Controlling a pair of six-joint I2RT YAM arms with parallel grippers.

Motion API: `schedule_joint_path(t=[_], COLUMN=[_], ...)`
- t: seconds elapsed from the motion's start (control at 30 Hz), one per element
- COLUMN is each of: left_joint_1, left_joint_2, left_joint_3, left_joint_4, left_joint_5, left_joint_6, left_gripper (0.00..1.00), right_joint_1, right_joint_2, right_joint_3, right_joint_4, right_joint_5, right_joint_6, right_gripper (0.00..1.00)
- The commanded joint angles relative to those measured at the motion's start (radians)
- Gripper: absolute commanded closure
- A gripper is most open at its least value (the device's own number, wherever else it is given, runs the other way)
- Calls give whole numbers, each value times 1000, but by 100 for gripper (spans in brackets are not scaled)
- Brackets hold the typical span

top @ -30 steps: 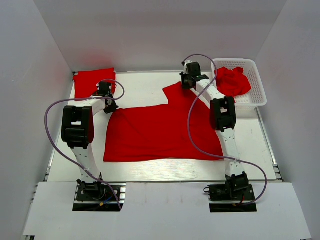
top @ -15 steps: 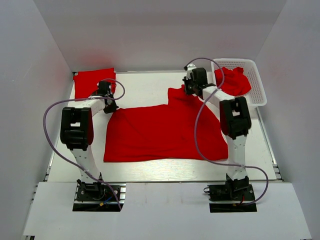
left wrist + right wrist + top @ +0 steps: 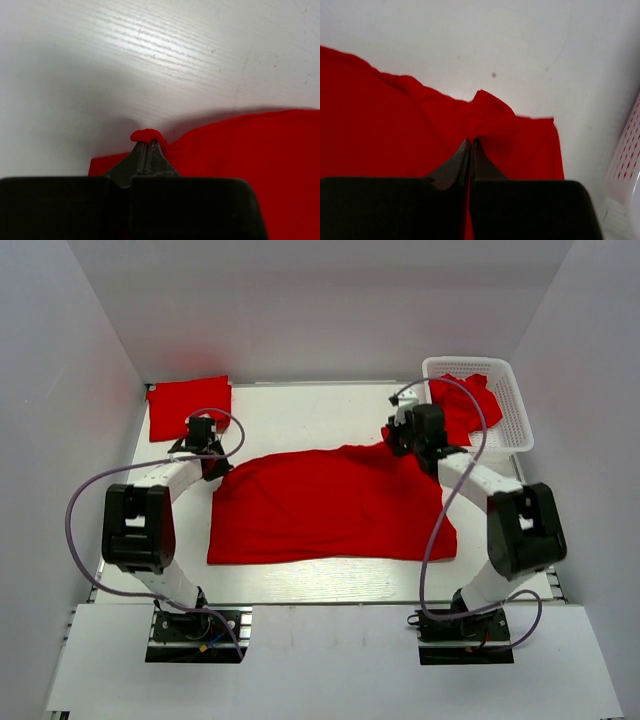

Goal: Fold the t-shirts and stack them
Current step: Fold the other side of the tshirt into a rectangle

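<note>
A bright red t-shirt [image 3: 330, 505] lies spread on the white table. My left gripper [image 3: 205, 445] is shut on its far left corner, a small bunch of cloth [image 3: 146, 135] pinched at the tips of my left gripper [image 3: 146, 145]. My right gripper [image 3: 405, 435] is shut on the shirt's far right edge, with a raised fold of cloth [image 3: 487, 115] at the tips of my right gripper [image 3: 470, 144]. A folded red t-shirt [image 3: 188, 405] lies at the far left corner. Another crumpled red t-shirt [image 3: 465, 400] sits in the basket.
The white lattice basket [image 3: 505, 415] stands at the far right; its wall shows at the right edge of the right wrist view [image 3: 625, 165]. White walls enclose the table on three sides. Bare table [image 3: 300, 415] lies beyond the shirt.
My right gripper has moved right and nearer with the shirt's far edge, pulling the raised flap flat. My left gripper has shifted slightly up and nearer, holding its corner.
</note>
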Motion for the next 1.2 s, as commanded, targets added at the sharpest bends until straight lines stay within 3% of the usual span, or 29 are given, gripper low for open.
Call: schedule_joint_path(t=[0.0, 0.27, 0.57, 0.83, 1.17], left_joint_1=[-4, -4, -4, -4, -4], left_joint_2=[-92, -189, -231, -240, -249], left_joint_3=[-49, -156, -166, -147, -196], left_joint_4=[14, 14, -12, -30, -40], left_joint_5=[-35, -66, -123, -143, -152], left_joint_6=[-31, -65, -86, -96, -123], left_gripper=[100, 100, 100, 100, 100], right_joint_1=[6, 6, 10, 12, 19], right_joint_2=[-133, -357, -555, -620, -678], right_joint_3=[-125, -291, -397, -408, -501], right_joint_4=[47, -15, -147, -267, -390], right_joint_5=[16, 55, 76, 52, 7], right_joint_6=[48, 110, 160, 148, 294], right_gripper=[100, 100, 100, 100, 100])
